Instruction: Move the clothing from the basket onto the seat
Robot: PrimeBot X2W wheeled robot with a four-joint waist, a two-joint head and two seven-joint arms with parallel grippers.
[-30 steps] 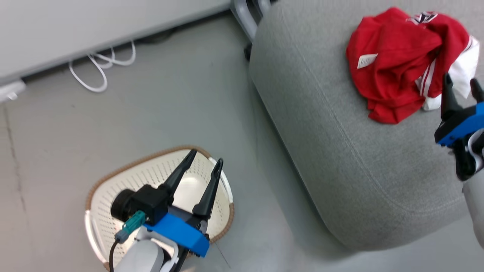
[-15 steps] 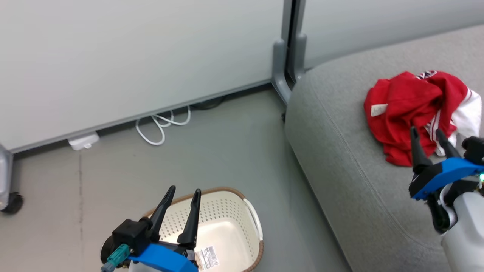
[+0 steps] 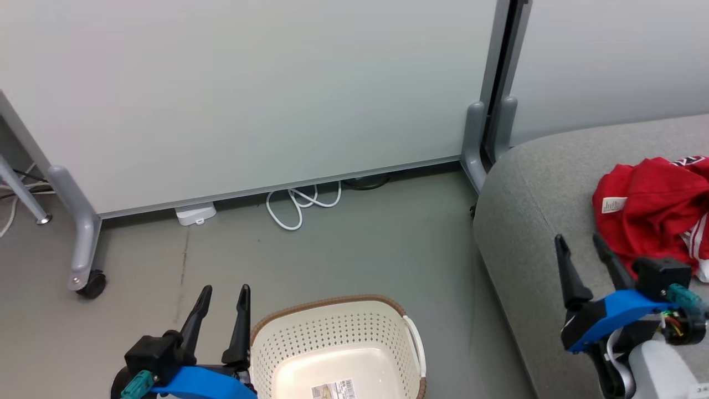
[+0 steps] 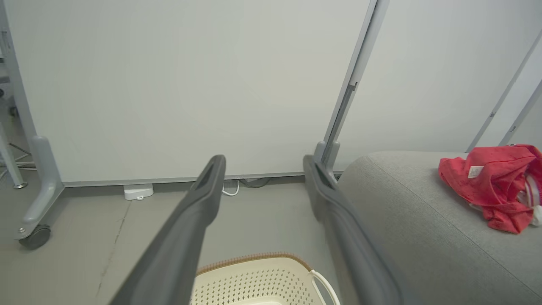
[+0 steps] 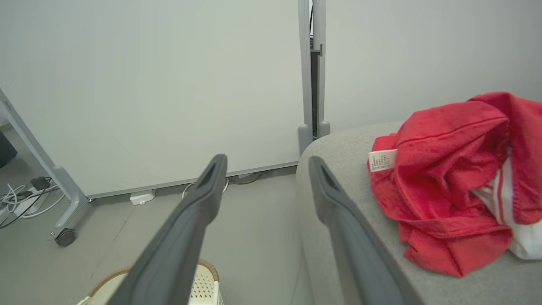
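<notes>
clothing (image 3: 653,208) cut off at right edge, basket (image 3: 332,332) front cropped

The right gripper (image 5: 264,169) has its two dark fingers spread wide with nothing between them. The red clothing (image 5: 444,186) lies heaped on the grey seat (image 5: 347,148), set back from its rounded edge, with a white tag (image 5: 382,160) on the side nearest that edge. On the floor beside the seat, part of the basket (image 5: 205,286) shows. Pale wall panels (image 5: 169,76) stand behind, one on a caster (image 5: 65,237).
</notes>
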